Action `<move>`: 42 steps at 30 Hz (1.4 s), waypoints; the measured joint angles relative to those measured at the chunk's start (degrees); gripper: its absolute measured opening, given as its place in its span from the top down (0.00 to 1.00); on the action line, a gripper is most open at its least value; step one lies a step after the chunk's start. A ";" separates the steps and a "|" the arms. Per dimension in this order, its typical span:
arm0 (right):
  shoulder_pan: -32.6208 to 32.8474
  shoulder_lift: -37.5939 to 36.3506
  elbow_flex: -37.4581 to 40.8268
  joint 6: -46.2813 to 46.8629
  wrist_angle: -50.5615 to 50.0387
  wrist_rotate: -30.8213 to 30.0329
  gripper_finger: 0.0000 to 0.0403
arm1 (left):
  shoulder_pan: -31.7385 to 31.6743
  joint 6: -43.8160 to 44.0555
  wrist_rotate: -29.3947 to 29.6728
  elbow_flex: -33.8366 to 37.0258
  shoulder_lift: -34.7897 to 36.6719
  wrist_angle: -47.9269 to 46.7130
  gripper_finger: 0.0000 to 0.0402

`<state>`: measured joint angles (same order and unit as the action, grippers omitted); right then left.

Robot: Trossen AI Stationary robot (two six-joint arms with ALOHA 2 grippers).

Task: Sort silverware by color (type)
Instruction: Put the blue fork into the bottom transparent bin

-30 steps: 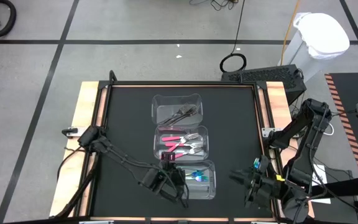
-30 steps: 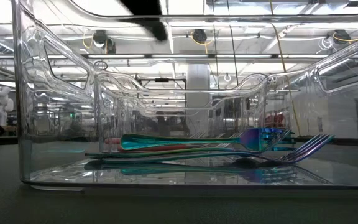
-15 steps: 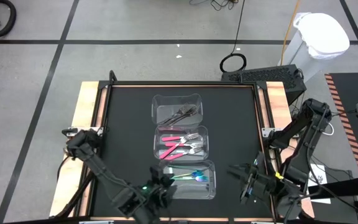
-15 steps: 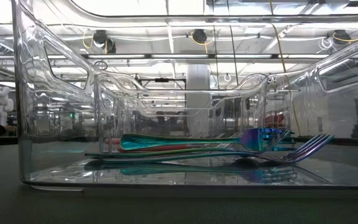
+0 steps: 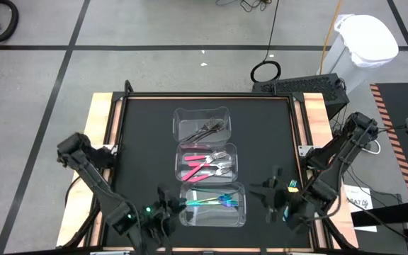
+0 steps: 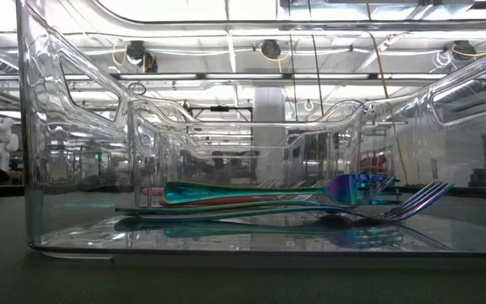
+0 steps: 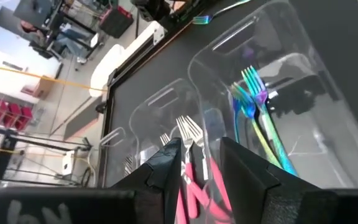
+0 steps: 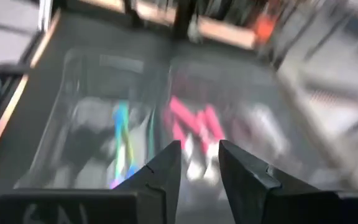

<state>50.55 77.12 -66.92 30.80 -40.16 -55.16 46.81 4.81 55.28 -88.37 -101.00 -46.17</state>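
Three clear containers stand in a column mid-table. The far one holds dark grey forks [image 5: 207, 128], the middle one pink-handled forks [image 5: 204, 165], and the near one teal-handled forks [image 5: 214, 201], which lie flat on its floor [image 6: 268, 196]. My left gripper [image 5: 167, 207] is open and empty, just left of the near container; its wrist view looks over the teal forks [image 7: 260, 118] and pink forks [image 7: 188, 186]. My right gripper [image 5: 266, 193] is open and empty, to the right of the near container, facing the teal forks [image 8: 122, 137] and pink forks [image 8: 191, 124].
Bare black table [image 5: 144, 142] lies left of the container column; a teal fork lies on the table to its right. Wooden rails edge the table [image 5: 98, 134]. A dark box [image 5: 299, 86] sits off the far right corner, and a white bin [image 5: 365, 39] stands on the floor beyond.
My left gripper has drawn back from above the near and middle containers toward the table's near left, leaving the low view's top edge. My right gripper has shifted slightly toward the far edge. The forks have stayed still.
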 joint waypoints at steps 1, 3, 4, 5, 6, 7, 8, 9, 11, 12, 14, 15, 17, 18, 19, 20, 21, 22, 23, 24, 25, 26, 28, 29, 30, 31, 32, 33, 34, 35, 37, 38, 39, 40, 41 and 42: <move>-0.65 0.00 0.00 4.29 -3.04 2.38 0.75 | -0.41 -0.69 -0.46 2.45 1.83 2.04 0.72; -1.71 0.00 0.02 13.14 -9.24 5.70 0.75 | -1.11 -1.17 -1.06 7.10 5.31 6.85 0.72; -2.15 0.00 0.02 17.40 -12.21 6.51 0.75 | -1.43 -1.16 -1.11 9.39 7.14 8.39 0.72; -2.47 0.00 0.02 21.78 -14.88 7.20 0.75 | -1.73 -1.10 -1.10 11.33 8.79 9.47 0.72; -2.69 0.00 0.02 26.00 -17.34 7.42 0.75 | -1.98 -0.86 -1.13 13.08 10.27 11.01 0.72; -2.90 0.00 0.02 30.80 -19.79 7.43 0.75 | -2.25 -0.45 -1.18 14.67 11.61 12.05 0.72; -2.95 0.00 0.02 35.35 -21.89 7.61 0.75 | -2.35 0.39 -1.18 16.07 12.87 12.13 0.72; -2.98 0.00 0.02 39.72 -23.65 8.47 0.75 | -2.50 1.10 -1.18 17.30 13.92 12.19 0.72; -2.96 0.07 0.02 47.19 -26.57 11.27 0.75 | -2.71 2.84 -1.18 18.98 15.46 12.45 0.72; -2.96 0.36 0.02 50.53 -27.78 12.98 0.75 | -2.70 3.48 -1.19 19.52 15.93 12.26 0.72; -2.70 1.13 0.02 56.51 -30.43 16.77 0.75 | -2.76 3.81 -1.18 20.12 16.41 12.34 0.72; -2.48 1.68 0.02 59.34 -31.65 18.32 0.75 | -2.74 3.79 -1.20 20.32 16.49 12.33 0.72; -2.05 3.01 0.02 61.47 -33.38 21.47 0.75 | -2.71 3.81 -1.21 20.36 16.51 12.33 0.72; -1.80 3.82 0.02 60.84 -33.93 23.39 0.75 | -2.69 3.86 -1.22 20.36 16.51 12.37 0.72; -1.66 4.85 0.02 58.62 -34.27 25.59 0.75 | -2.69 3.86 -1.22 20.36 16.51 12.37 0.72; -1.37 5.82 0.02 55.59 -34.46 28.11 0.75 | -2.69 3.85 -1.22 20.36 16.51 12.38 0.72; -1.04 6.72 0.02 51.76 -34.56 30.60 0.75 | -2.69 3.85 -1.22 20.36 16.51 12.41 0.72; -0.74 7.65 0.02 47.65 -34.78 32.99 0.75 | -2.69 3.86 -1.22 20.36 16.51 12.41 0.72; -0.46 8.45 0.03 43.40 -35.19 35.25 0.75 | -2.69 3.83 -1.22 20.36 16.51 12.49 0.72; -0.06 9.20 0.04 38.91 -35.37 37.16 0.75 | -2.69 3.84 -1.22 20.36 16.51 12.70 0.72; 0.43 9.86 0.04 34.93 -35.33 38.51 0.75 | -2.69 3.88 -1.22 20.36 16.51 12.87 0.72; 0.91 10.42 0.04 31.45 -35.16 39.25 0.75 | -2.69 3.90 -1.22 20.36 16.51 12.89 0.72; 1.92 11.29 0.04 25.14 -35.01 41.01 0.75 | -2.69 4.29 -1.24 20.36 16.51 12.93 0.72; 2.39 11.69 0.04 22.19 -34.94 41.76 0.75 | -2.69 4.86 -1.24 20.36 16.51 12.93 0.72; 2.86 11.86 0.06 19.43 -35.07 42.20 0.75 | -2.69 5.22 -1.24 20.36 16.51 12.92 0.72; 3.46 11.90 0.23 17.11 -34.97 42.37 0.75 | -2.69 5.37 -1.25 20.36 16.51 12.94 0.72; 3.89 11.84 0.56 15.30 -34.76 42.38 0.75 | -2.69 5.39 -1.25 20.36 16.51 12.93 0.72; 4.14 11.82 0.95 14.02 -34.83 42.44 0.75 | -2.69 5.41 -1.26 20.36 16.51 12.95 0.72; 4.42 11.78 1.48 13.31 -34.86 43.06 0.75 | -2.69 5.41 -1.26 20.36 16.51 12.98 0.72; 4.56 11.72 2.20 13.15 -34.68 43.77 0.75 | -2.69 5.43 -1.35 20.36 16.51 13.00 0.72; 4.67 11.54 4.18 12.85 -32.71 46.41 0.75 | -2.69 5.47 -2.12 20.36 16.51 13.22 0.72; 4.67 11.44 5.38 12.38 -30.96 47.46 0.75 | -2.69 5.79 -2.80 20.36 16.51 13.30 0.72; 4.69 11.37 6.71 11.83 -28.67 48.10 0.75 | -2.69 5.97 -3.05 20.36 16.51 13.26 0.72; 4.70 11.37 8.20 11.09 -26.11 49.08 0.75 | -2.69 6.39 -3.17 20.36 16.51 13.24 0.72; 4.71 11.38 9.75 10.40 -23.53 49.75 0.75 | -2.69 6.52 -3.20 20.36 16.51 13.24 0.72; 4.71 11.41 11.26 9.65 -21.17 50.52 0.75 | -2.69 6.52 -3.22 20.36 16.50 13.24 0.72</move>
<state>55.26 88.53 -55.65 40.45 -61.33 -4.64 44.12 11.33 52.06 -68.01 -84.50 -32.93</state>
